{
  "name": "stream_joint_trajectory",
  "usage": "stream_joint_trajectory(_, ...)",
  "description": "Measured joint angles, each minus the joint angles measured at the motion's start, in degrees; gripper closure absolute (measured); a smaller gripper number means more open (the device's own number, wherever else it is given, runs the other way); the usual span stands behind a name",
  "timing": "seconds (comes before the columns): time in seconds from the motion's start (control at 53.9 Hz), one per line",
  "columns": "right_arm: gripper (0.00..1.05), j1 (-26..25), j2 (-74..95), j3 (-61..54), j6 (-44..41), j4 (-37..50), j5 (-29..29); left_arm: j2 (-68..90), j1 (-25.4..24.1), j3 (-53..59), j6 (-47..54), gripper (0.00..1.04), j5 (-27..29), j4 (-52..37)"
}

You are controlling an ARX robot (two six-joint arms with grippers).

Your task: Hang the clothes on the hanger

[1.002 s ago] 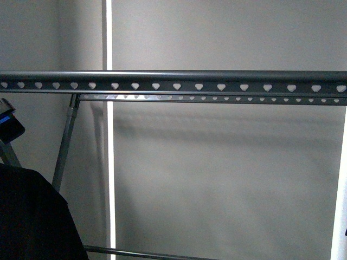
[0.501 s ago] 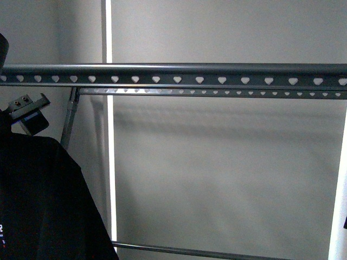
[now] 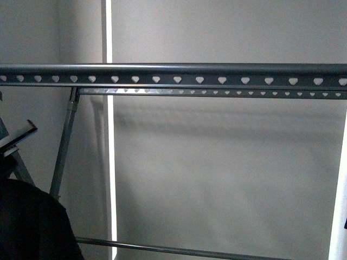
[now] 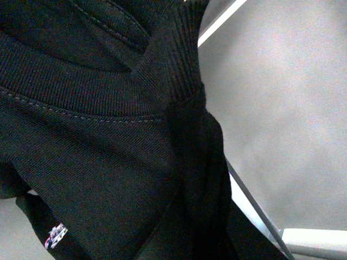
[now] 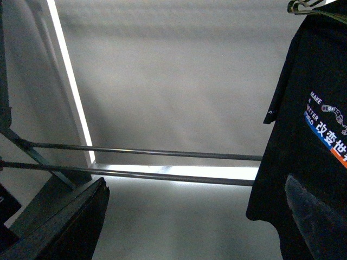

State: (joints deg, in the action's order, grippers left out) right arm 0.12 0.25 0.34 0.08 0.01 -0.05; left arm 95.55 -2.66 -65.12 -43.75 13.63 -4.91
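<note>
The hanger is a dark grey rack whose top rail (image 3: 179,76) with heart-shaped holes runs across the front view, with a second rail (image 3: 217,92) behind it. The black clothes (image 3: 27,222) hang at the lower left, well below the rails. Part of my left arm (image 3: 16,135) shows above them at the left edge. In the left wrist view the clothes (image 4: 108,141) fill the left and middle of the frame, ribbed collar up, small print (image 4: 56,236) low; my left gripper is shut on them, its jaws hidden. My right gripper (image 5: 195,227) is open and empty, with the clothes (image 5: 309,135) beside one finger (image 5: 320,216).
A crossed leg (image 3: 64,146) of the rack slants down at the left and a low bar (image 3: 179,250) runs along the bottom. Two low bars (image 5: 152,162) cross the right wrist view. A plain grey wall with a bright vertical strip (image 3: 110,162) stands behind.
My left arm and the clothes have dropped since half a second ago, after rising before that. The shirt's print has left the front view. The rack has not moved.
</note>
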Motion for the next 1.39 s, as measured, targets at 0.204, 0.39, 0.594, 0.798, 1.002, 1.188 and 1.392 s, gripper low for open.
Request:
stream_joint_trajectory(0.204, 0.07, 0.00, -0.02, 0.00, 0.00, 0.00, 0.00, -7.74, -0.66, 5.68, 7.80, 1.00, -9.31, 0.92)
stream_joint_trajectory(0.39, 0.07, 0.00, 0.00, 0.00, 0.00, 0.00, 0.02, -17.92, -0.04, 11.15, 25.16, 1.00, -26.67, 7.08)
stream_joint_trajectory(0.594, 0.07, 0.00, 0.00, 0.00, 0.00, 0.00, 0.00, -22.47, -1.60, 11.43, 45.16, 1.00, -40.74, 14.51)
stream_joint_trajectory(0.798, 0.07, 0.00, 0.00, 0.00, 0.00, 0.00, 0.00, -24.30, -7.78, 11.82, 79.73, 1.00, -56.50, 24.15)
stream_joint_trajectory(1.002, 0.07, 0.00, 0.00, 0.00, 0.00, 0.00, 0.00, -18.99, -9.16, 5.11, 116.30, 1.00, -55.01, 23.12)
stream_joint_trajectory(1.188, 0.07, 0.00, -0.02, 0.00, 0.00, 0.00, 0.00, -17.49, -3.23, 2.27, 128.89, 1.00, -55.36, 10.99)
stream_joint_trajectory(1.392, 0.07, 0.00, -0.02, 0.00, 0.00, 0.00, 0.00, -12.87, 5.70, -0.39, 144.89, 1.00, -54.40, 5.38)
